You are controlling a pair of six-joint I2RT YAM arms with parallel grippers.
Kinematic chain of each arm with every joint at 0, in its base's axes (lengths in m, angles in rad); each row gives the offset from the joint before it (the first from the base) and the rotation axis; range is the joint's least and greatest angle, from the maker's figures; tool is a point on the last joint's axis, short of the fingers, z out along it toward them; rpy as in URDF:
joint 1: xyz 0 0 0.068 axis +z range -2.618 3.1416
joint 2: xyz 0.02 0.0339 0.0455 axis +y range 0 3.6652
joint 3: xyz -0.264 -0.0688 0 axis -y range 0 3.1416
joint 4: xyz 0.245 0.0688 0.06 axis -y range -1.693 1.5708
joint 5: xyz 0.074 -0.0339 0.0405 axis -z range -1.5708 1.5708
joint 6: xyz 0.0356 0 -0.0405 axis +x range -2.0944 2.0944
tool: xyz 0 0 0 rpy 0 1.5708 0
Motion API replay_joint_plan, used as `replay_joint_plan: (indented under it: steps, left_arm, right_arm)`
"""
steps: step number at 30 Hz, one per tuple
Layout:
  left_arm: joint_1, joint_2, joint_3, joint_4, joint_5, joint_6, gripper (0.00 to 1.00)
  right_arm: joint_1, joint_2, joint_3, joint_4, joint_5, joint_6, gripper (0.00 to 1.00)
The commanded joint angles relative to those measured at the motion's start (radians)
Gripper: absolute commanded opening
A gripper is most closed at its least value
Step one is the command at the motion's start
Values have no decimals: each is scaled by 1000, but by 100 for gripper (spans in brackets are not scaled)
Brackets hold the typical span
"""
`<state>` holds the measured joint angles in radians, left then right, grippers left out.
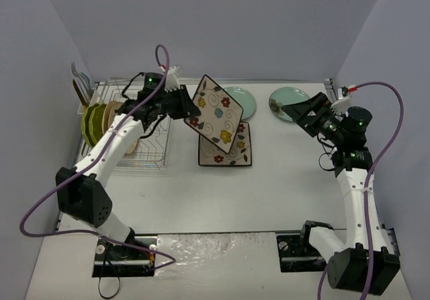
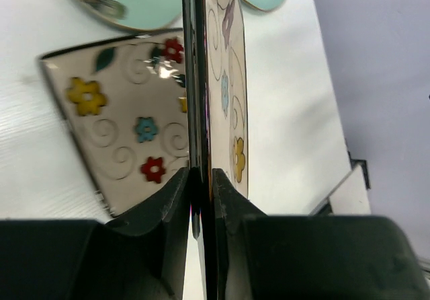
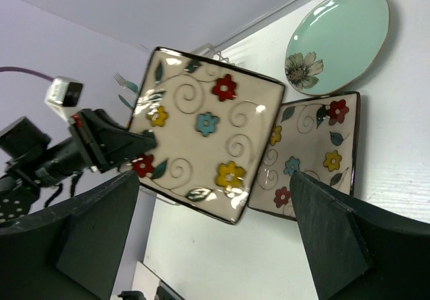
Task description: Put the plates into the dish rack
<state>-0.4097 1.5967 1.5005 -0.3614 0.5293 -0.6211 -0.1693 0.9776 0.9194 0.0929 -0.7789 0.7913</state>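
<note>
**Square plate pinched near one corner, in the air beside the rack**

- Left gripper (image 2: pixel 201 179): jaws are clamped on the thin rim of a square flowered plate (image 1: pixel 218 110), near one corner only. The rest of the plate hangs out unsupported.
- The plate is held on edge and tilted, off the table. It sits between the dish rack (image 1: pixel 149 153) and a second square plate (image 1: pixel 232 157), which lies flat directly beneath.
- Risk, as judged: with so little rim gripped, the plate could pivot or slide out during a quick swing. A drop here would land on the second square plate.
- Green plates (image 1: pixel 89 122) are already stood at the rack's left end. The left forearm is stretched across the rack wires.
- Risk: a slightly skewed plate could strike a prong instead of entering a slot, or knock the green plates.
- Right gripper (image 3: pixel 215 246): fingers are spread wide and nothing is held. It is poised near the right teal plate (image 1: pixel 285 99); the left teal plate (image 1: pixel 243 99) lies behind the held plate.
- Risk: a reach toward the centre could bring the two arms together.
</note>
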Motion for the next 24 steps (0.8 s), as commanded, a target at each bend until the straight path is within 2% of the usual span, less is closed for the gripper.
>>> replay_joint_plan:
  steps: [1,5,10,15,24]
  left_arm:
    - [111,-189,116,-11,-5,149,0]
    - [232,-228,198,-218,-87,290,0]
    - [320,-236,300,-355,-225,438,0]
    - [365,-215,374,-410,-351,552,0]
    - [394,-187,388,-392,-544,693,0]
  right_arm:
    - [10,6,-29,59,-11,-29,92]
    - [19,9,-72,59,-8,-31,91]
    - [22,18,-98,59,5,-34,91]
    - [25,27,-121,59,3,-35,91]
    - [30,63,-124,59,-2,-54,91]
